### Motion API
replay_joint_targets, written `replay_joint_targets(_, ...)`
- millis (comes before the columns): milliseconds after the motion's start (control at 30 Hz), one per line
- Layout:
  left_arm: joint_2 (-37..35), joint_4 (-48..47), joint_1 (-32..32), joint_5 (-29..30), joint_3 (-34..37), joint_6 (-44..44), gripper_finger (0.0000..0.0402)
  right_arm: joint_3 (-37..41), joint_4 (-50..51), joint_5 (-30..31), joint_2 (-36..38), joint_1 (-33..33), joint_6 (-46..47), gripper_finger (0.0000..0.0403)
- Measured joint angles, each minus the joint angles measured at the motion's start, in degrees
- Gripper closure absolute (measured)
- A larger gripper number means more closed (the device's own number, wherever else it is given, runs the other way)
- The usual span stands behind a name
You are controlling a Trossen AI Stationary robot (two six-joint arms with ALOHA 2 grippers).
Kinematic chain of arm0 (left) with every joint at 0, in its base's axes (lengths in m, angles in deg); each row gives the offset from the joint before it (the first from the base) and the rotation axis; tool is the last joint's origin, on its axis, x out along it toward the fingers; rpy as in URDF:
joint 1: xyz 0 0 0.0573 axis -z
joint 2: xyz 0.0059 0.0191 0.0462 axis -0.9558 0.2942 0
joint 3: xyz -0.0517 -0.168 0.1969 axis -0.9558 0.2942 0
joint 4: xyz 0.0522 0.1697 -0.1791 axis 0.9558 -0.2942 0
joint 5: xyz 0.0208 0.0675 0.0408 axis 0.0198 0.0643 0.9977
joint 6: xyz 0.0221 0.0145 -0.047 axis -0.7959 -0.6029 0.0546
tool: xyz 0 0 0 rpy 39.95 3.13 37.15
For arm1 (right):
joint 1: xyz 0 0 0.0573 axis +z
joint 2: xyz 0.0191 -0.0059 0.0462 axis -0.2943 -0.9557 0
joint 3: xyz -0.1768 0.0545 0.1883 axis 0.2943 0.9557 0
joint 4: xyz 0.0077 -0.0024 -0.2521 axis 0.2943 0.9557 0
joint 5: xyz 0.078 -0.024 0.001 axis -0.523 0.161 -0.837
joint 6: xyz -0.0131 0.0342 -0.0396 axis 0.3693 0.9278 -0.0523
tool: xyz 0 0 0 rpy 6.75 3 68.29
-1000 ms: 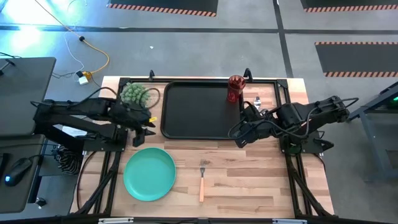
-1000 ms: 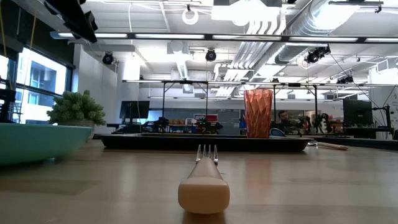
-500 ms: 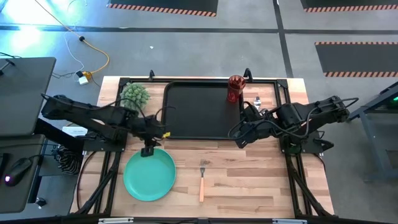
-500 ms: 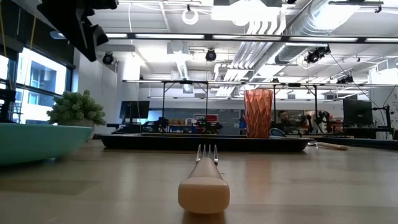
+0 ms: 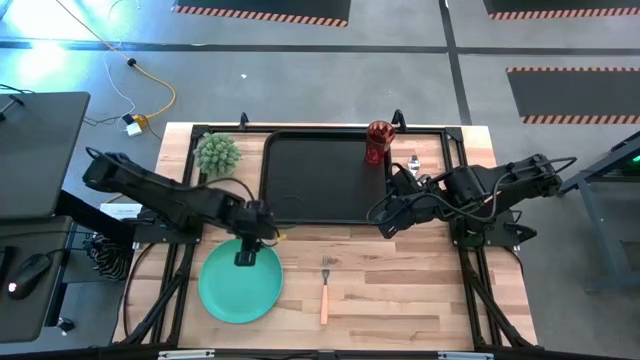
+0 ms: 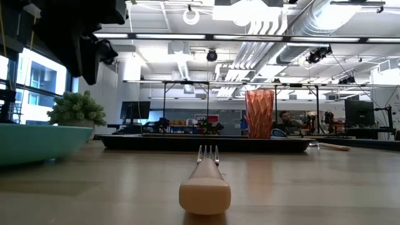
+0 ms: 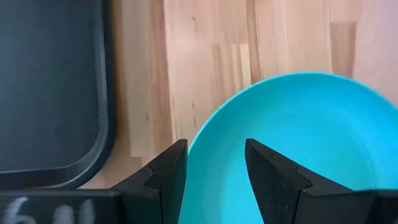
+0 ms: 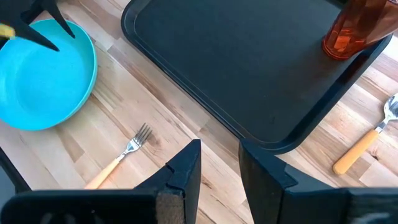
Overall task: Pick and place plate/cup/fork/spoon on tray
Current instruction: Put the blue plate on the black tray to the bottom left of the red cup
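The left gripper point(image 5: 246, 256) hung over the upper rim of the plate point(image 5: 240, 282) in the lower left of the high view, its fingers point(image 7: 166, 177) parted with nothing between them; the left wrist view showed them standing above the plate's edge, apart from it. The right gripper point(image 5: 384, 222) waited right of centre in the high view, off the tray's point(image 5: 325, 180) lower right corner, its fingers point(image 8: 185, 168) likewise spread and empty.

The fork point(image 5: 324, 287) lay in the lower middle of the high view, its long axis running up and down the frame, tines toward the tray and handle toward the lower edge. The low view showed it end-on, the handle's butt nearest and the tines point(image 6: 208, 154) beyond. The spoon point(image 8: 368, 139) lay right of the tray; only the right wrist view showed it plainly, slanted, bowl toward the frame's right edge. The cup point(image 5: 378, 142) stood upright in the tray's upper right corner. A small green plant point(image 5: 217, 153) sat left of the tray.
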Motion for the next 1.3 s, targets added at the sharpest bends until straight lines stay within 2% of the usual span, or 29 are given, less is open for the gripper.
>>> replay_joint_targets(533,9.90,-0.02,0.63,1.70,0.00,-2.44,0.0248,0.00,-0.02,0.05,0.00,0.00,-0.01,0.0304)
replay_joint_targets(700,11.72,-0.09,0.63,2.04,0.00,-3.42,0.0248,0.00,-0.02,0.07,0.00,0.00,0.00,0.0304)
replay_joint_targets(867,13.44,0.01,0.60,4.82,0.00,-3.49,0.0248,0.00,-0.02,0.09,0.00,0.00,0.00,0.0304)
replay_joint_targets(1300,14.45,2.17,0.46,4.91,0.26,-7.57,0.0248,0.00,-0.02,0.22,0.00,0.00,-0.02,0.0304)
